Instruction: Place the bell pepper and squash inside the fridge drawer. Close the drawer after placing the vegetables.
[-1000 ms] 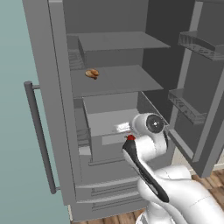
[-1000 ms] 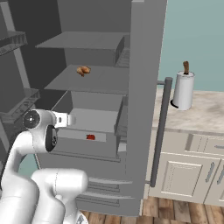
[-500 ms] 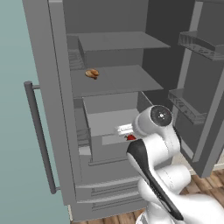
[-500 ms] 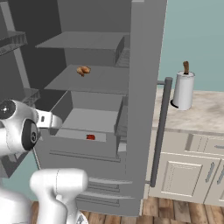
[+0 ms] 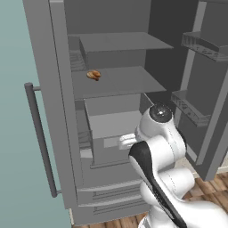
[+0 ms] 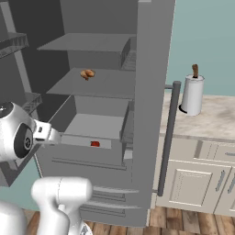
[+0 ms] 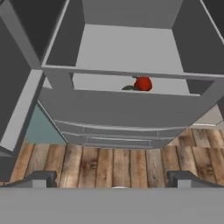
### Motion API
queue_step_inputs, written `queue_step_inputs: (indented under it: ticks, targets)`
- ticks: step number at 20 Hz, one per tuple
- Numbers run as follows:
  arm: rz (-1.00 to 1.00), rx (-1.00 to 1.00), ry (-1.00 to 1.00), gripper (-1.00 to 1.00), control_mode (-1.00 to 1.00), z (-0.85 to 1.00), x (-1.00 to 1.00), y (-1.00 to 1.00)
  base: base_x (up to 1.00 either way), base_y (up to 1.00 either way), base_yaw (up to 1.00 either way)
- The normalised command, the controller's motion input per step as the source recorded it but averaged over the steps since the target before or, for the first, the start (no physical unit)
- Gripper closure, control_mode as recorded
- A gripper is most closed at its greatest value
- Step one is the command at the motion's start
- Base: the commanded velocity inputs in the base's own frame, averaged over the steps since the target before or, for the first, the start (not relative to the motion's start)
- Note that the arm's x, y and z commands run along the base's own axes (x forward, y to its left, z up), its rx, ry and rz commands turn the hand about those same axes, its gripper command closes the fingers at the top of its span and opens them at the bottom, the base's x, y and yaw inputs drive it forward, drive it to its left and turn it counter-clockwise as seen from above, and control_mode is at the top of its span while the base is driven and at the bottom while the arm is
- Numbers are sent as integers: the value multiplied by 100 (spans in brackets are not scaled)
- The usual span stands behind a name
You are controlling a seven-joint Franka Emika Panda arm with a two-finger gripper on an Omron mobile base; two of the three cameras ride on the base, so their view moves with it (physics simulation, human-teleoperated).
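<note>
In the left base view the fridge's left door [image 5: 42, 111] stands open with its long bar handle [image 5: 41, 138] at the far left. An orange-brown lumpy food item [image 5: 93, 75] sits on the middle shelf [image 5: 120, 82]. Below that shelf the fridge drawer [image 5: 109, 133] is pulled out, and the white arm rises in front of its right end, hiding part of it. Farther right, the other door [image 5: 209, 89] hangs open with its 2 racks.

In the right base view the arm's round joint is at the left edge, level with the drawer. The bell pepper [image 6: 95, 144] shows as a small red spot low in the drawer, close behind its front panel. To the right, a paper towel roll [image 6: 192, 94] stands upright on the counter [image 6: 206, 121] above pale cabinets [image 6: 197, 176].

The hand view looks into the open drawer from in front. The bell pepper lies near the front wall, right of centre, and a dark green sliver touches its left side, likely the squash [image 7: 128, 88], mostly hidden by the wall. The gripper [image 7: 114, 178] holds nothing, its 2 fingertips [image 7: 41, 178] spread wide apart over the wooden floor [image 7: 113, 164].
</note>
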Motion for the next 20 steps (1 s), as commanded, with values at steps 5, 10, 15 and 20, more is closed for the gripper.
queue_step_inputs:
  ticks: [5, 10, 15, 20]
  targets:
    - [-2, 0, 7, -100, -100, -65, -7, -14, 0, 0, 0]
    - [0, 0, 1, -100, -100, -55, 20, -7, 0, 0, 0]
    - [0, 1, 0, -100, -100, -64, 27, -18, 0, 0, 0]
    - [0, 2, 0, -100, -100, -64, 30, -19, 0, 0, 0]
